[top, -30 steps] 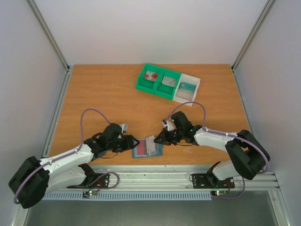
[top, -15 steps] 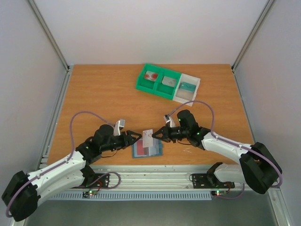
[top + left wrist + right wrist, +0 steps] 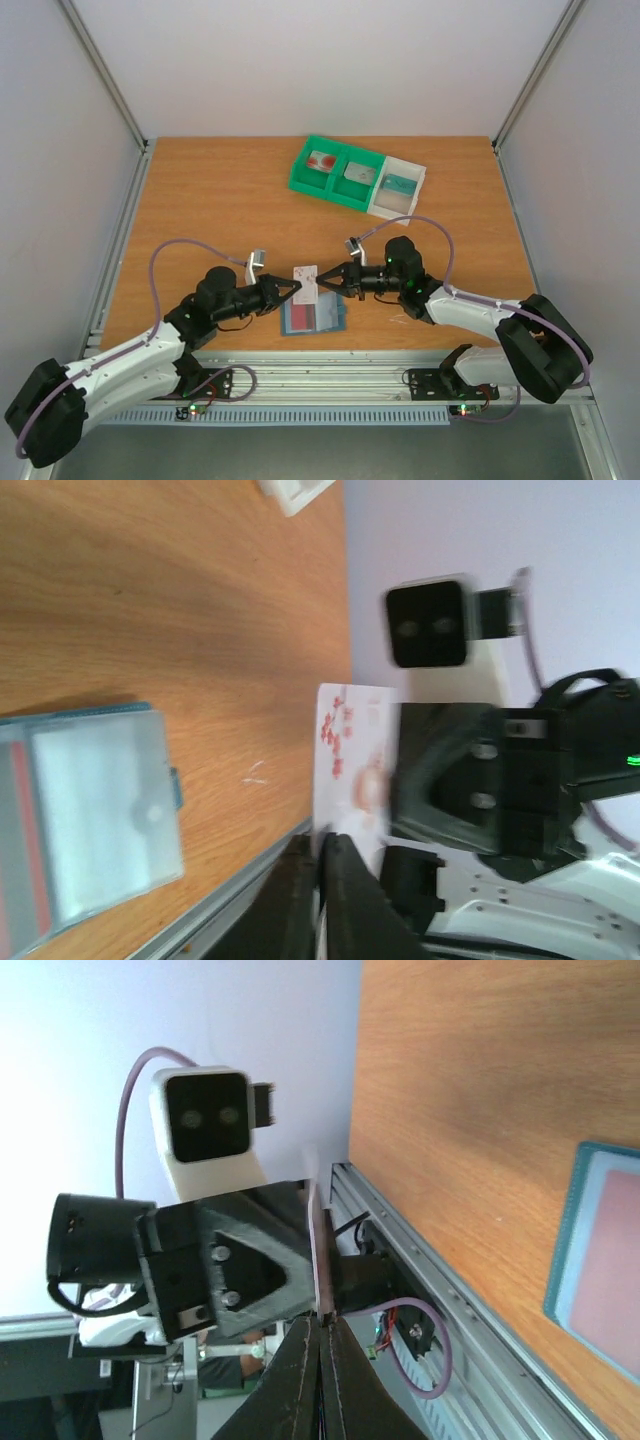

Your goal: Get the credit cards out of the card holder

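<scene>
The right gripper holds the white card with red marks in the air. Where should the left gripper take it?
At the free edge facing away from the right gripper, coming from the left. The white card is thin and hangs above the card holder, so both faces are reachable.

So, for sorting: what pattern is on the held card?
The card is white with red marks; left wrist view.
</scene>
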Controlling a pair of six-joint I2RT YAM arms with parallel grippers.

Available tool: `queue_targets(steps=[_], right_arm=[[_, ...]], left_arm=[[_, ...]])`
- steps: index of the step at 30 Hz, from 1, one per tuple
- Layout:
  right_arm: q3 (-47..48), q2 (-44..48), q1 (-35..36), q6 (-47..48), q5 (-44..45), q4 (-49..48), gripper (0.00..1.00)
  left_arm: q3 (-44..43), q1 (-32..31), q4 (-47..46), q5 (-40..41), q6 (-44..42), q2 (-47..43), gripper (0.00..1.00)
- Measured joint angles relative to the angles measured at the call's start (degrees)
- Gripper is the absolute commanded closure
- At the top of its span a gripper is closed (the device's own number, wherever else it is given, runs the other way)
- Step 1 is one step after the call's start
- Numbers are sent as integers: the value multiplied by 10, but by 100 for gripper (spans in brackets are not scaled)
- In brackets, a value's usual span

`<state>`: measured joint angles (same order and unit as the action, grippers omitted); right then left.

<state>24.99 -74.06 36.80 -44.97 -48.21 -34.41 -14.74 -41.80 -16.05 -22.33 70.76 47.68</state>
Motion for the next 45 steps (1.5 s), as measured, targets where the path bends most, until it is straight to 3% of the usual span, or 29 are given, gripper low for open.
queue_targets(steps=[4, 10, 14, 19, 23, 28, 45], right_arm=[[-10, -6, -5, 0, 1, 1, 91], [-5, 19, -5, 54, 0, 57, 77], [34, 66, -5, 136, 5, 181, 71], [148, 118, -5, 283, 16, 392, 69], [245, 116, -5, 408, 14, 543, 70], [295, 95, -5, 500, 8, 665, 71], [291, -3, 37, 539, -24, 726, 73]], left_arm=[[5, 2, -40, -4, 1, -3, 100], [6, 1, -28, -6, -17, -12, 100], [6, 1, -6, -20, -47, -30, 100], [-4, 0, 35, -60, -91, -34, 100], [-25, 0, 57, -105, -128, -28, 100], [-33, 0, 68, -155, -160, -24, 100], [-40, -14, 94, -234, -203, -3, 100]])
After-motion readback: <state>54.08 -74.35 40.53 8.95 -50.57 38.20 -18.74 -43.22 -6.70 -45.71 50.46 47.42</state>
